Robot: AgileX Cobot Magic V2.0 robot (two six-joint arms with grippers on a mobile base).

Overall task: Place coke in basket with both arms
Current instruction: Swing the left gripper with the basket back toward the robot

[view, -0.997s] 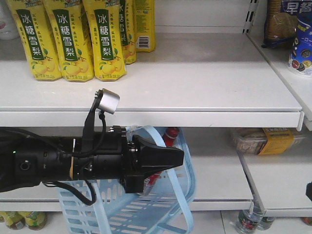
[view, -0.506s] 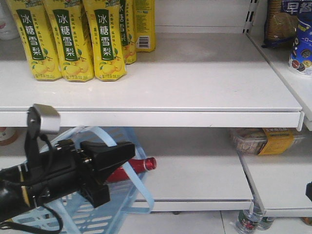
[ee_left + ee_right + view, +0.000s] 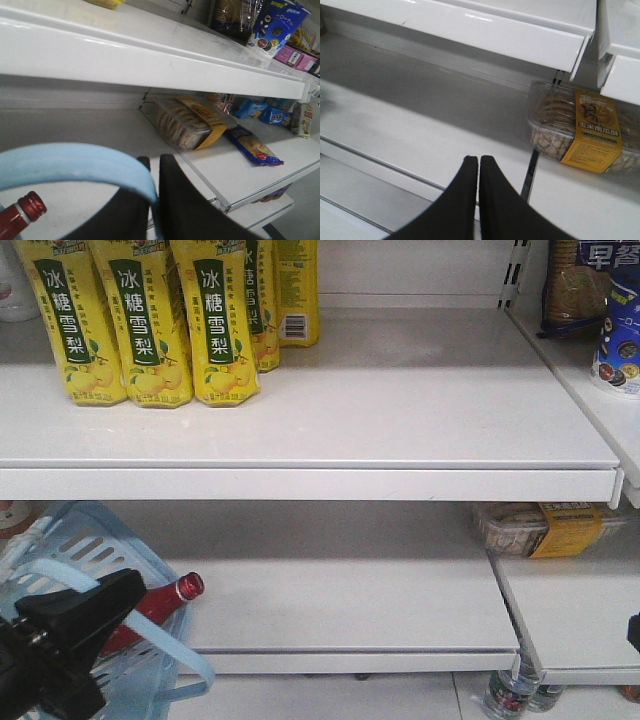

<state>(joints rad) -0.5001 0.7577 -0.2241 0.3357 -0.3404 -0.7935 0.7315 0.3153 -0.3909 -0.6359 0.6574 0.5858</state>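
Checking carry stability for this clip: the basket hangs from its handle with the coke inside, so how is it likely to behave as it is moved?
The basket hangs tilted from its handle in the left claw, so it will probably swing. The coke lies slanted with its cap over the rim and may slide or roll. The slotted plastic looks light and may flex a little.

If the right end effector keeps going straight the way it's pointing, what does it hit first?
Probably nothing soon: the shut right end effector points over bare white shelf toward the back wall. The cookie box sits off to its right; depth is uncertain.
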